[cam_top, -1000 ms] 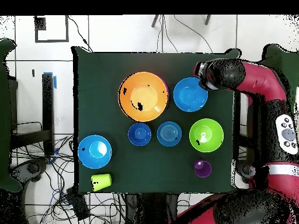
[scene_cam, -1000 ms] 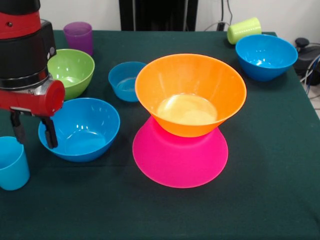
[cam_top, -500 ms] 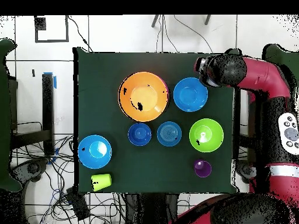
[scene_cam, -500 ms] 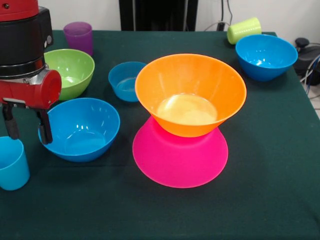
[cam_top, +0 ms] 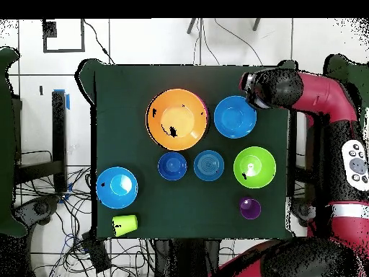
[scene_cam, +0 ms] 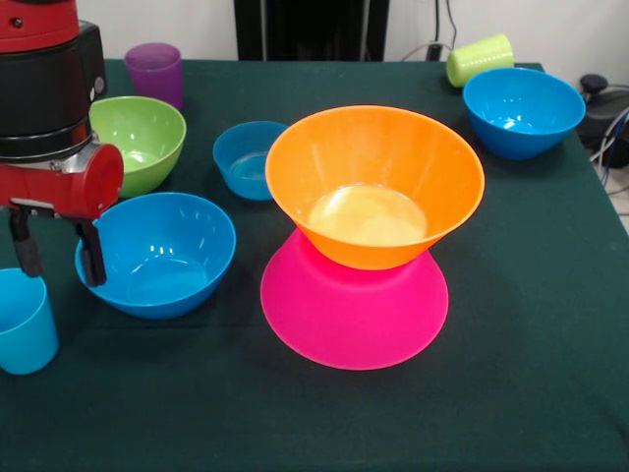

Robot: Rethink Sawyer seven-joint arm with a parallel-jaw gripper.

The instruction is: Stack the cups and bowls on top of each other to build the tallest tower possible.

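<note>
From the front, the gripper [scene_cam: 56,254] hangs with fingers spread and empty, above the gap between the light-blue cup [scene_cam: 24,322] and a medium blue bowl [scene_cam: 157,253]. The cup looks light, stiff and slick, so I would pinch it across its rim. The tower (orange bowl [scene_cam: 375,185] on an upturned pink bowl [scene_cam: 354,315]) stands mid-table.

From overhead, the arm's wrist [cam_top: 270,88] hides cup and fingers, and the pink bowl barely shows; but a dark-blue bowl [cam_top: 172,166] appears beside the small light-blue bowl [cam_top: 208,165], off the tower.

A dark green cloth [scene_cam: 531,393] covers the table; pale tiled floor [cam_top: 130,40] around it carries tangled black cables [cam_top: 65,209]
</note>
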